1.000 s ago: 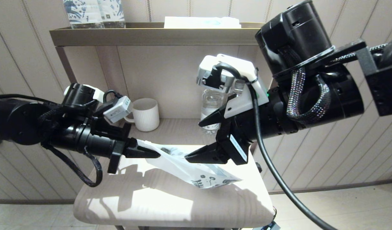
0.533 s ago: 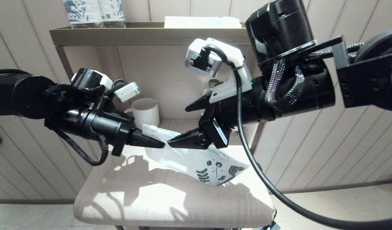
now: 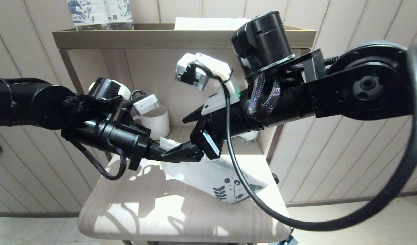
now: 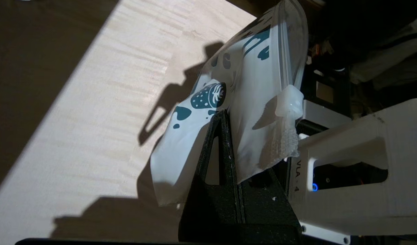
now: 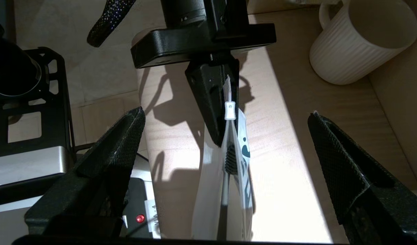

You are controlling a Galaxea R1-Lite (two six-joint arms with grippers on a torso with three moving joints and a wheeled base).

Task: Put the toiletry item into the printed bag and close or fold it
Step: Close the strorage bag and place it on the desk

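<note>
While the left gripper (image 3: 160, 153) pinches the bag's (image 3: 208, 177) top edge above the table (image 3: 127, 217), bag trailing toward four o'clock, the right gripper (image 5: 225, 143) hangs spread around it, closing judged unfinished; only the right wrist view shows the toothbrush (image 5: 230, 160) inside.

Crinkly translucent plastic printed bag (image 3: 208, 175); glossy ribbed ceramic mug (image 3: 156, 121); pale woodgrain tabletop (image 3: 133, 204)
</note>
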